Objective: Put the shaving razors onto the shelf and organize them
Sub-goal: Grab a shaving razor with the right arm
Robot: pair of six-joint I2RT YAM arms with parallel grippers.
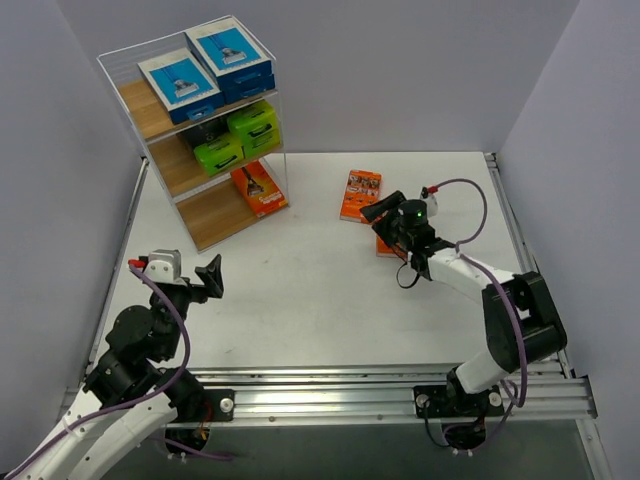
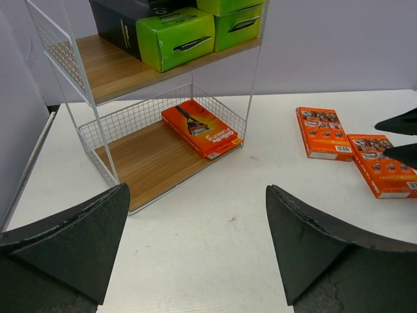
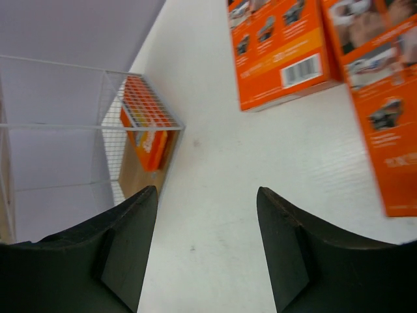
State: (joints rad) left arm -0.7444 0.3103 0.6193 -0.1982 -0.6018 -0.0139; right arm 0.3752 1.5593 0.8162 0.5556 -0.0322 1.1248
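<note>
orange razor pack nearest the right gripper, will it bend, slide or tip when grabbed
The flat orange rectangular razor pack looks stiff, so probably won't flop. Lying flat on the smooth white table, it can hardly tip but may slide if nudged. Its low edges likely give the right gripper little to pinch.

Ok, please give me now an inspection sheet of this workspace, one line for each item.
surface: white flat table, no spill seen.
job's things: tall three-tier wooden shelf with white wire frame holds blue-and-white flat packs on top, black-and-green packs in the middle, one orange pack at the bottom; two more orange packs lie flat on the table.
clutter: nothing seen.
grippers: left gripper open, empty; right gripper open, empty, near the loose packs.
cables: purple cable along each arm.
surroundings: grey walls; metal rail at near edge.
</note>
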